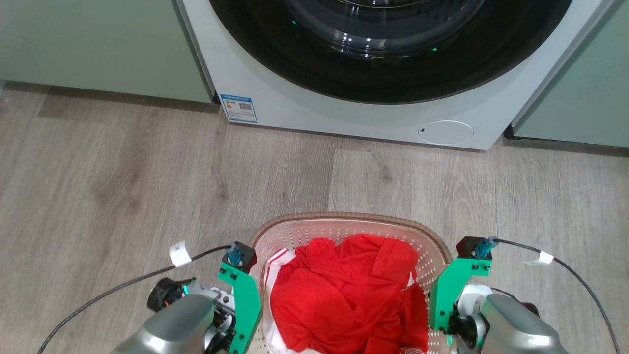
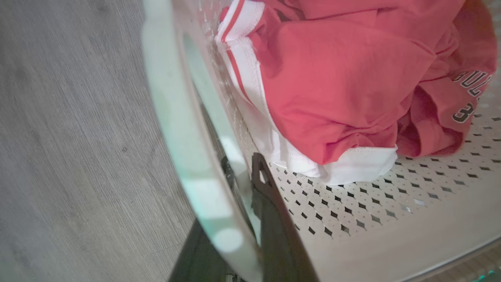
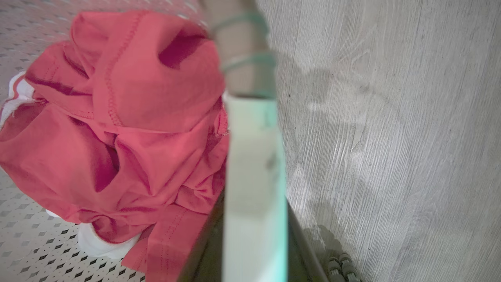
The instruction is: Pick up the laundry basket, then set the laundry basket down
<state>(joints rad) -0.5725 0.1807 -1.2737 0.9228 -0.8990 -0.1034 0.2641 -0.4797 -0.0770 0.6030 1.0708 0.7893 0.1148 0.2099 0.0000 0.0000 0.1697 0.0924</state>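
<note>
**Left wrist view.** The left gripper (image 2: 242, 166) is closed on the laundry basket (image 2: 352, 219). One of the dark fingers (image 2: 274, 219) lies against the inside of the perforated wall and the other sits outside, with the pale handle (image 2: 188, 149) pinched between them. A red garment (image 2: 344, 78) with white trim lies at the upper right of the frame.

**Right wrist view.** The right gripper (image 3: 254, 211) straddles the opposite handle at the frame centre. It appears closed on it, but the tips are hidden behind the handle, so contact is judged, not seen.

Procedure for the lift:
- Raise both arms at the same rate.
- Keep the brown rim level.
- Do not pull the handles apart, since thin plastic likely flexes.
- Lower vertically until the base rests flat before releasing.

**Head view.** The basket sits at the lower centre of the frame, between the two arms. The floor (image 1: 123, 196) is grey wood-look plank, flat and even. A white washing machine (image 1: 304, 98) with a dark round door stands at the top centre, well apart from the basket. Pale green cabinets (image 1: 98, 44) flank it on both sides.
</note>
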